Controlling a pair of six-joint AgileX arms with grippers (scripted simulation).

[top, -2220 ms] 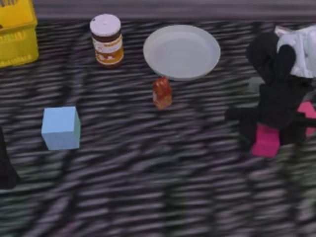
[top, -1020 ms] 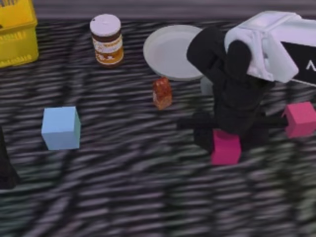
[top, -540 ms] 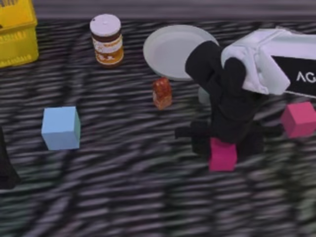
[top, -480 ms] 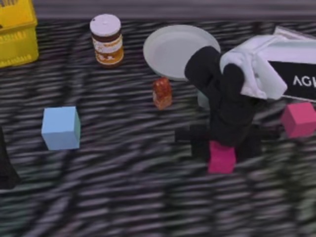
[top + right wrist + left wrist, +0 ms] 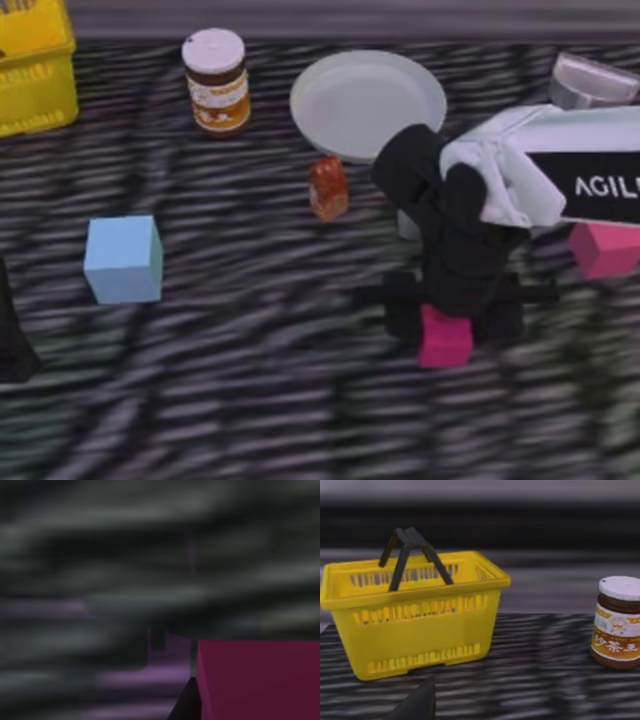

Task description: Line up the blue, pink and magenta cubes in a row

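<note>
**Top view: magenta cube carried low toward table centre**

Top view notes. Right gripper (image 5: 447, 310) at about 4 o'clock from table centre, clamped on magenta cube (image 5: 445, 337); dark fingers (image 5: 400, 305) flank the cube on both sides, wrist hanging over it from above. Height off the striped table (image 5: 260, 400) not readable. Placement probably intended near the middle, as an anchor for the row.

Pink cube (image 5: 606, 249) at 3 o'clock, near the right edge, partly under the white forearm; apart from the magenta one. Blue cube (image 5: 124, 259) at 9 o'clock, well apart from both, untouched. Row not yet formed: three cubes strung loosely across the table, wide gaps.

Orange-brown figure (image 5: 328, 187) at about 12 o'clock of centre, just below plate (image 5: 340, 70); jar (image 5: 216, 80) and yellow basket (image 5: 35, 90) toward 10–11 o'clock. All outside the likely row line.

Right wrist view: magenta face fills one corner, close in, consistent with a firm hold.

Left gripper (image 5: 12, 350) parked at the left edge, 8 o'clock; fingers' state cannot be told. Left wrist view faces basket and jar only.
</note>
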